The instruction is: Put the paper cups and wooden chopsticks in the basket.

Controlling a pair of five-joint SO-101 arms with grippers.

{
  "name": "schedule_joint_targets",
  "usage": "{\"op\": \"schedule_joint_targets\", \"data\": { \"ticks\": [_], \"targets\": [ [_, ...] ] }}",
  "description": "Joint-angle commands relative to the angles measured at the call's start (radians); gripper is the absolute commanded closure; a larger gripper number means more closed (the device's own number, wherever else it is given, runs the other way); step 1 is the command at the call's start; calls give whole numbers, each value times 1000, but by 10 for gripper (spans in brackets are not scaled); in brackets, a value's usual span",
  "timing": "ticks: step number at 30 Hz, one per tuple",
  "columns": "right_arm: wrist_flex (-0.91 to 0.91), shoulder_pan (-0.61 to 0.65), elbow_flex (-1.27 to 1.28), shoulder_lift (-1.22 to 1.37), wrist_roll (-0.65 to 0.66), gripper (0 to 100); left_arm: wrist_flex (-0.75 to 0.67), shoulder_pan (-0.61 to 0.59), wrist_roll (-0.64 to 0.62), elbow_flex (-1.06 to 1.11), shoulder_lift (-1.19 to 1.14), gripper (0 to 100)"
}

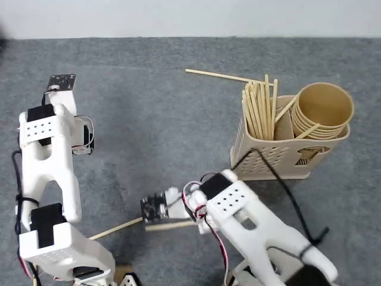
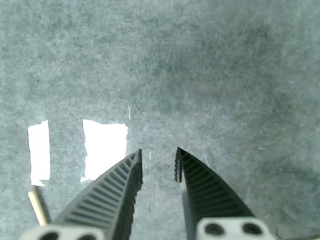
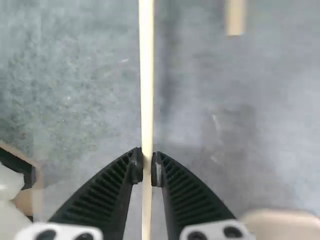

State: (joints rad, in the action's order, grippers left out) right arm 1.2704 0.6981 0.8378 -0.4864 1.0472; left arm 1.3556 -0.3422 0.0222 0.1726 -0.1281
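Here our right claw [image 3: 146, 169] gripped a chopstick [image 3: 146, 75], presumably bound for the basket [image 1: 268, 164]; our left claw [image 2: 158, 161] hung part-open, empty, over the counter [image 2: 225, 75].

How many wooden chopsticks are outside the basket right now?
4: a far chopstick by the far side of the basket; a gripped chopstick in the right pincer; a loose chopstick lying near it; another loose chopstick by the left arm. More may hide under the arms.

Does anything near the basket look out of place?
Yes: one chopstick runs sideways past the upright bundle in the basket instead of standing there; whether it rests on them or the table behind is unclear.
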Motion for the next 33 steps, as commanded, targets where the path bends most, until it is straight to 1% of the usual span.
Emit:
{"op": "schedule_joint_targets", "data": {
  "ticks": [1,8,13,17,22,25,27,30,33],
  "targets": [
    [82,8,-161,-130,-104,990,-8,-5,-8,-15,58,896],
    [105,4,-379,-240,-324,990,-8,-5,-8,-10,58,896],
    [105,-5,-605,-249,-465,990,-8,-5,-8,-8,49,896],
    [77,-116,-783,-254,-493,990,-15,-5,-6,19,57,896],
    [5,-289,-899,-260,-496,990,-31,-5,-6,22,54,896],
    [-76,-377,-898,-268,-499,990,-29,-5,-6,22,57,896],
    [-162,-415,-850,-292,-528,990,-29,-5,-6,22,57,896],
    [-328,-453,-710,-358,-548,990,-29,-5,-6,22,57,896],
    [-476,-475,-497,-440,-560,990,-28,-5,-6,22,57,896]
  ]
}}
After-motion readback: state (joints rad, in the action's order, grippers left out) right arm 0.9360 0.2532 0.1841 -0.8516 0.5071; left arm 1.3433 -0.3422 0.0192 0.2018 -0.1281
